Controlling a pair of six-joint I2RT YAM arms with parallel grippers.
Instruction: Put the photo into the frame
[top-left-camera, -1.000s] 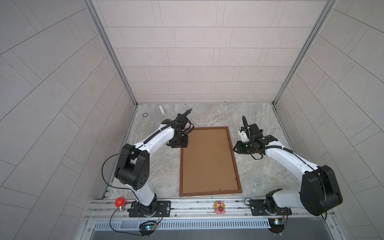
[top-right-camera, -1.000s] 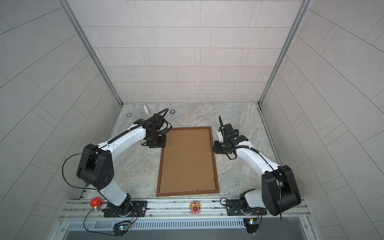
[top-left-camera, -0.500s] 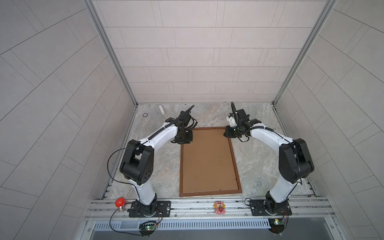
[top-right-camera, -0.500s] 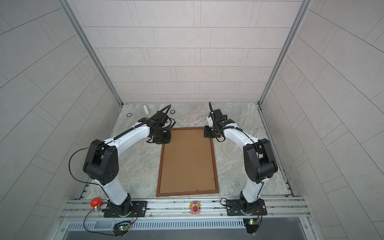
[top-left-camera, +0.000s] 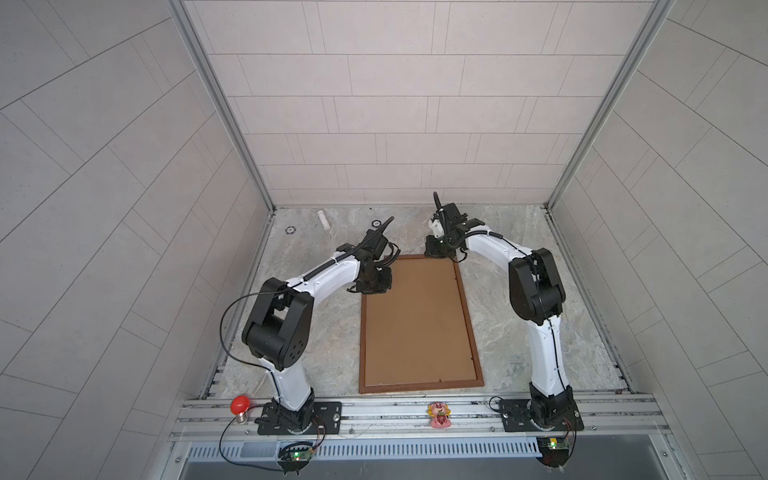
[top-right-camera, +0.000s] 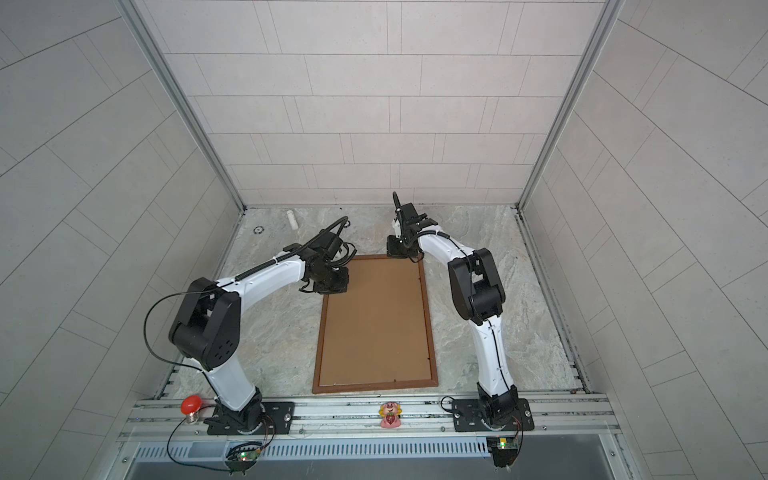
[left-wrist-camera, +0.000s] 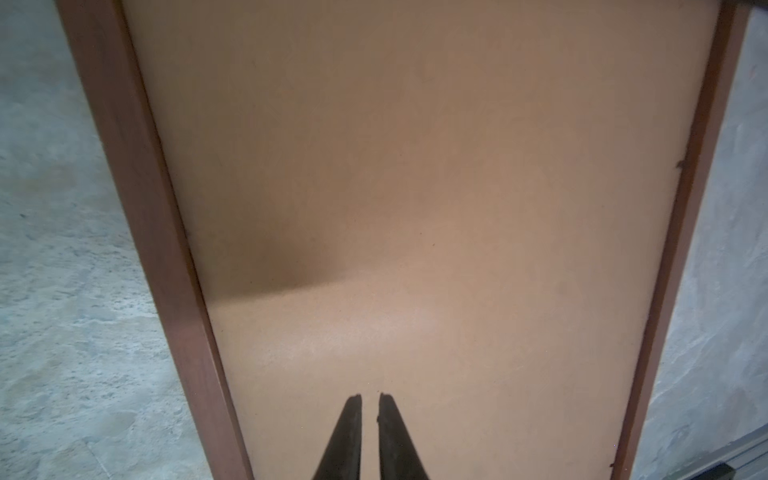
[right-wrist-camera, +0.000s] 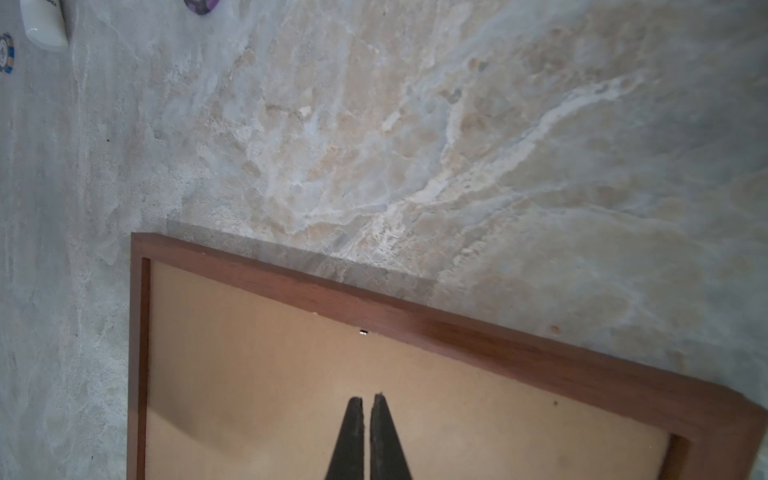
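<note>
The frame (top-left-camera: 419, 386) (top-right-camera: 374, 386), thin dark-brown wood, lies flat on the marble table with a plain brown backing board (top-left-camera: 415, 324) filling it. The photo is hidden. My left gripper (top-left-camera: 374, 289) (top-right-camera: 332, 286) is low over the frame's far left corner. In the left wrist view it (left-wrist-camera: 370, 397) hangs over the board (left-wrist-camera: 415, 187), shut to a thin slit with nothing between the fingers. My right gripper (top-left-camera: 436, 251) (top-right-camera: 397, 251) is at the far right corner. In the right wrist view it (right-wrist-camera: 366, 399) is shut and empty over the board (right-wrist-camera: 291, 395), near the frame's rail (right-wrist-camera: 457, 332).
A white cylinder (top-left-camera: 323, 219) (right-wrist-camera: 43, 20) and small chips (top-left-camera: 290, 230) (right-wrist-camera: 201, 5) lie at the back left of the table. A red button (top-left-camera: 240, 404) and a pink toy (top-left-camera: 439, 413) sit on the front rail. Tiled walls close three sides.
The right arm swung from the frame's right side to its far right corner. The left gripper shifted a little onto the far left corner. Both grippers' jaws closed.
</note>
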